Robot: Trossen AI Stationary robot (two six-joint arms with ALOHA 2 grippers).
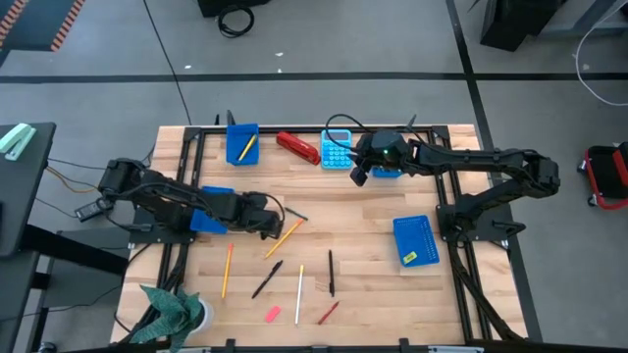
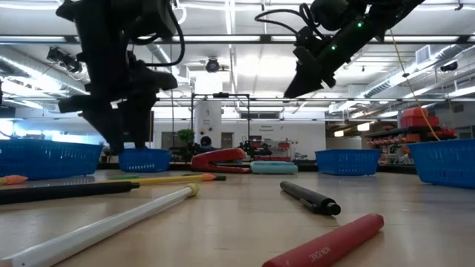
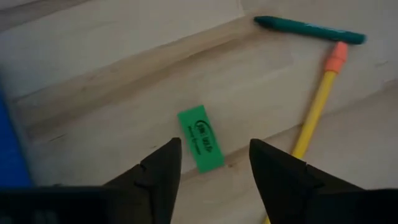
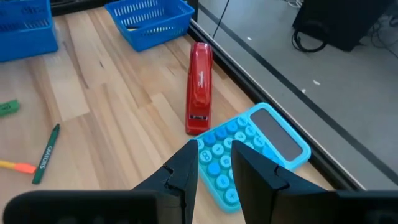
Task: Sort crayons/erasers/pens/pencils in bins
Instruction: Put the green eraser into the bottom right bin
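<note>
The left claw hangs wide over the green eraser, which lies flat on the tabletop, long axis running between the fingers.

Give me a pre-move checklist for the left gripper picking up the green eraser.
1. Left gripper open: ok, fingers spread.
2. Green eraser lined up: ok, it lies ahead of the gap between the fingers.
3. Eraser clear of other items: ok, the yellow pencil and green crayon lie apart from it.
4. Eraser not yet gripped: ok, it lies flat on the table.
5. Right gripper out of the way: ok, it is over the calculator.
6. Height above the eraser: a few centimetres.
</note>
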